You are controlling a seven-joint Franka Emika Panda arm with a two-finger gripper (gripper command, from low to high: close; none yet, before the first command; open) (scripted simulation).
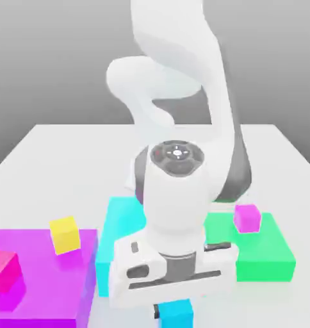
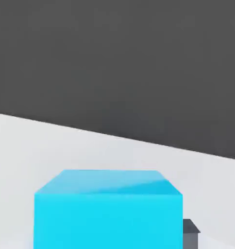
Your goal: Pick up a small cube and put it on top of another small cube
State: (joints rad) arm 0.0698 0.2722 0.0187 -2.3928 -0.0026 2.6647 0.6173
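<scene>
Cyan fills the lower part of your hand view: a small bright cyan cube sits right under the camera, with one dark grey fingertip touching its side. In the exterior view you see the same cube poking out just beneath the white two-finger gripper of the white Panda arm, close to the near edge of the pale grey table. You cannot tell from these pictures whether the jaws are clamped on it or merely set around it.

Look around the arm and you find three flat coloured slabs lying on the table. A magenta slab on the exterior view's left carries a small yellow cube and a small pink cube, well apart from each other. A cyan slab lies behind the gripper. A green slab on the exterior view's right carries a small purple cube.
</scene>
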